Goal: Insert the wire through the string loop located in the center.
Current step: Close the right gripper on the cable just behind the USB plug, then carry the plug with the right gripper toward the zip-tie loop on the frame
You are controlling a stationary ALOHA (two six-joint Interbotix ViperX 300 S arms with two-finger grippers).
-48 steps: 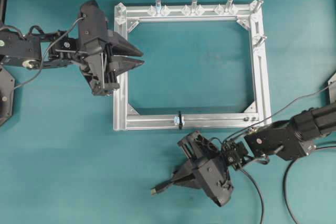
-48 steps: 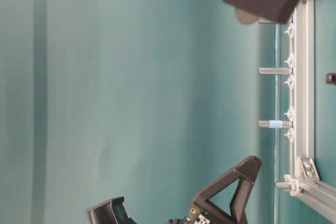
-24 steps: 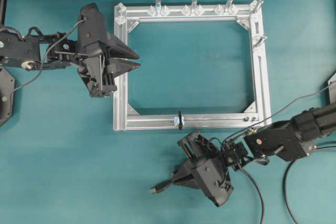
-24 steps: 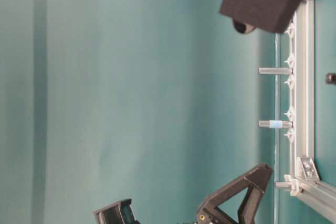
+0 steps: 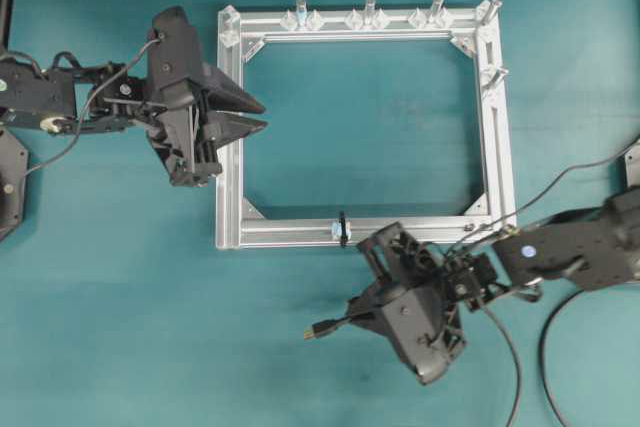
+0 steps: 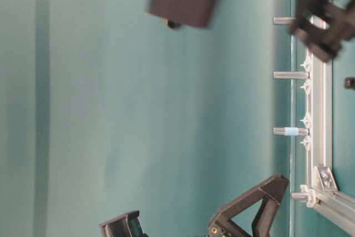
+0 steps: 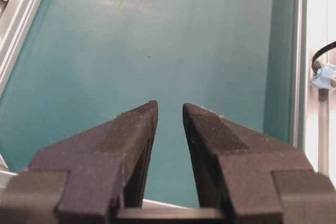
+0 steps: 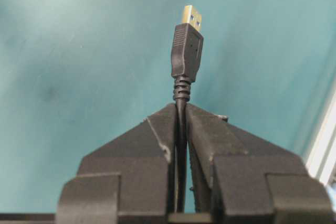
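Note:
The wire (image 5: 340, 324) is a thin black cable ending in a gold USB plug (image 5: 314, 332) that points left over the mat. My right gripper (image 5: 360, 315) is shut on it just behind the plug, below the silver frame's bottom bar (image 5: 420, 232). From the right wrist, the plug (image 8: 186, 43) sticks out past the closed right gripper (image 8: 181, 109). The string loop (image 5: 342, 229) circles the middle of that bar, above and slightly left of the gripper. My left gripper (image 5: 264, 115) hangs open and empty over the frame's left bar, with the string loop (image 7: 318, 59) far off at the right.
Several upright posts (image 5: 369, 9) line the frame's top bar, with more on the right bar (image 5: 493, 74). A thicker black cable (image 5: 545, 347) curls at the lower right. In the table-level view the posts (image 6: 289, 75) jut out beside the frame (image 6: 320, 109).
My right gripper has carried the wire right and up, closer to the frame's bottom bar. The left gripper stayed almost still.

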